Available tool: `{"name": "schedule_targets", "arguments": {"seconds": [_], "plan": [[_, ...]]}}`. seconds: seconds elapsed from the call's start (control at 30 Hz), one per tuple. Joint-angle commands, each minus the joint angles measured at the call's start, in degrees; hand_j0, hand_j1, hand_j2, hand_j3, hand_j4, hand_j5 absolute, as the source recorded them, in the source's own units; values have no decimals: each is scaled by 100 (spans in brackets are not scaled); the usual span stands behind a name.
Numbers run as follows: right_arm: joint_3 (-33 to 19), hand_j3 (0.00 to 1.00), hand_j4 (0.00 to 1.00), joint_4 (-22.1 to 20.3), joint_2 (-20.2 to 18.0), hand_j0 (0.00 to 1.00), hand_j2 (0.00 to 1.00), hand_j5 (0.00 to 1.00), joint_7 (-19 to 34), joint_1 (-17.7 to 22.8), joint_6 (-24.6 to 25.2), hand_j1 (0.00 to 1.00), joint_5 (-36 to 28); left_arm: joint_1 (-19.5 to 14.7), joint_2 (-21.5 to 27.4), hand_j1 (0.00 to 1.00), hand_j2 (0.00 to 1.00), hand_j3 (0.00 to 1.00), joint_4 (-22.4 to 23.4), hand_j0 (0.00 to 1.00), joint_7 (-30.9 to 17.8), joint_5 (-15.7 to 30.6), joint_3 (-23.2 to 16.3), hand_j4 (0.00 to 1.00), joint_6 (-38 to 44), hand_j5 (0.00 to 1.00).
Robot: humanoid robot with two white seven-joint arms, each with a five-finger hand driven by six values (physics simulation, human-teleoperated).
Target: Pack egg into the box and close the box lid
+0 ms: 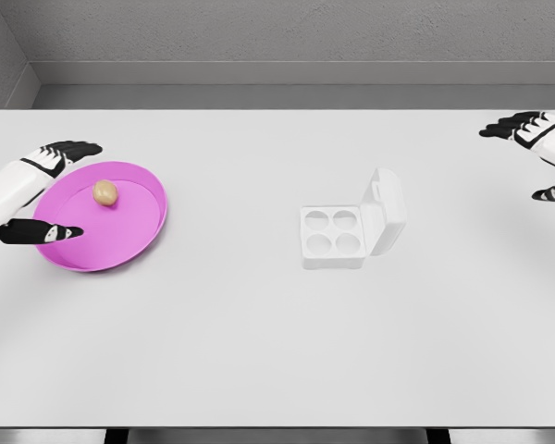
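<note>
A tan egg (105, 192) lies in a shallow pink plate (143, 227) on the left of the white table. My left hand (63, 190) hovers over the plate's left rim, open, its fingers (72, 148) spread above and thumb below, a short way left of the egg. A white egg box (333, 237) with several round cups sits right of centre, its lid (387, 211) standing open on the right side. My right hand (541, 153) is open at the far right edge, well away from the box.
The white table (259, 351) stretches wide around both objects. A grey wall runs behind its far edge.
</note>
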Motion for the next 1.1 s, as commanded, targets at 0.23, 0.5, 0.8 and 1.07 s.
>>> {"name": "schedule_targets", "arguments": {"seconds": [0.23, 0.5, 0.8, 1.07], "plan": [[18, 100, 100, -193, -6, 100, 100, 100, 14, 9, 5, 100, -27, -500, 344, 100, 100, 100, 22, 100, -378, -528, 6, 100, 14, 100], [-43, 100, 100, -782, 47, 100, 100, 100, 102, 9, 5, 100, 422, -2582, 801, 100, 100, 100, 311, 100, -378, -1327, -2286, 100, 14, 100], [-8, 100, 100, -299, 346, 100, 100, 100, 94, 9, 5, 100, 571, -3111, 951, 100, 100, 100, 1314, 100, -378, -897, -3228, 100, 14, 100], [246, 100, 100, 308, 513, 100, 100, 100, 94, -9, 5, 100, 562, -3164, 1179, 100, 100, 100, 2000, 100, -378, 228, -3562, 100, 14, 100]]}}
